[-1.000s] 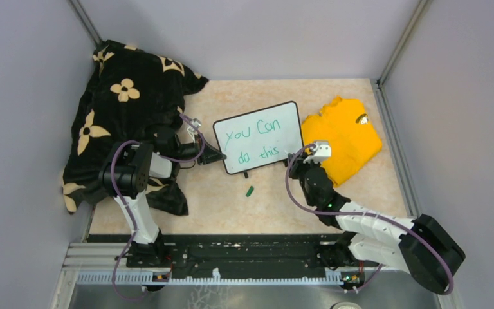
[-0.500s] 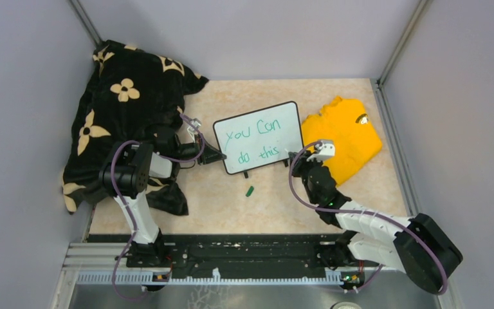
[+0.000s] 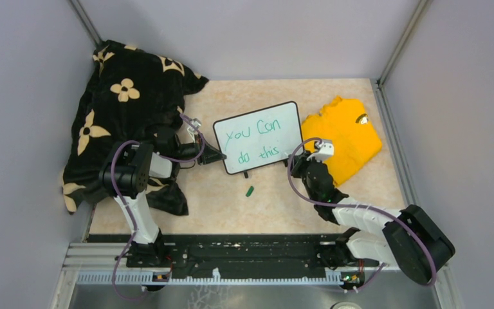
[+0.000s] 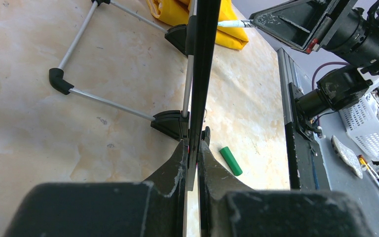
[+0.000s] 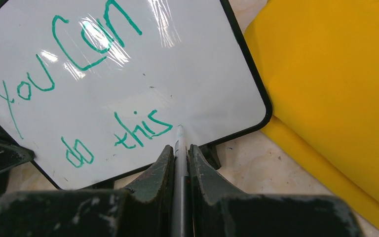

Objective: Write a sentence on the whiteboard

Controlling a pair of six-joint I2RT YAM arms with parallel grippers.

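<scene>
Far-left corner of the tabletop (image 3: pixel 231 209): a black plush blanket (image 3: pixel 128 96) with cream flower motifs, heaped and rumpled, spilling down along the left edge.

The left fingers (image 4: pixel 182 159) are pinched closed on the left edge of the whiteboard (image 3: pixel 259 136), thin black frame between the pads.

The whiteboard is mid-tabletop, toward the far edge, between blanket and shirt. It is a glossy white rectangle with rounded black corners. It is propped on slim metal rod legs (image 4: pixel 113 102) with black rubber feet. Green handwriting reads "you Can" over "do this".

A small green cylinder (image 3: pixel 249 191), smooth plastic, lies on the bare tabletop near the board's lower edge, not touching it. The surface is mottled beige, stone-look.

The right fingers (image 5: pixel 166 163) are clamped on a marker (image 5: pixel 179 143). Its pale tip is at the board face just right of the "s" in "this".

Right of the board is a folded yellow shirt (image 3: pixel 344 138) of soft matte cloth. Its edge is against the board's right frame.

Off the tabletop in the left wrist view is a white slotted basket (image 4: pixel 370 128). Its contents are not visible.
</scene>
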